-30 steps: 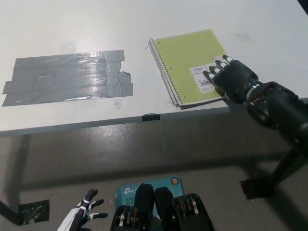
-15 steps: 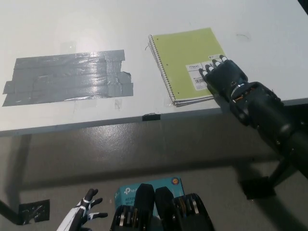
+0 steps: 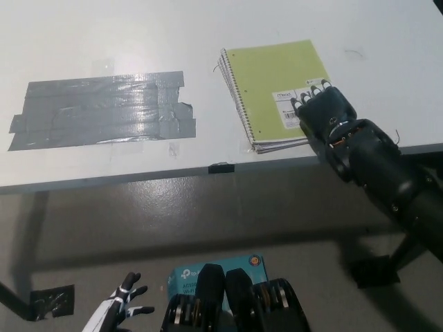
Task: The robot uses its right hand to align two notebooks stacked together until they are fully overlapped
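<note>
Two spiral notebooks lie stacked near the white table's front edge, the top one with a lime-green cover (image 3: 273, 79) and a white label. A thin strip of the lower notebook (image 3: 280, 144) shows under its near edge. My black right hand (image 3: 322, 111) rests flat on the stack's near right corner, fingers extended over the label, holding nothing. My white left hand (image 3: 114, 310) hangs low at the bottom left, below table level, fingers apart.
A large patch of grey duct tape (image 3: 104, 109) covers the table's left part. A small black tab (image 3: 220, 167) sits on the table's front edge (image 3: 138, 178). Below, on the floor, lies a teal box (image 3: 181, 277).
My right hand has pushed the notebooks away from the table's edge and slightly left, and the lower notebook's exposed strip has narrowed. The camera view shifted a little.
</note>
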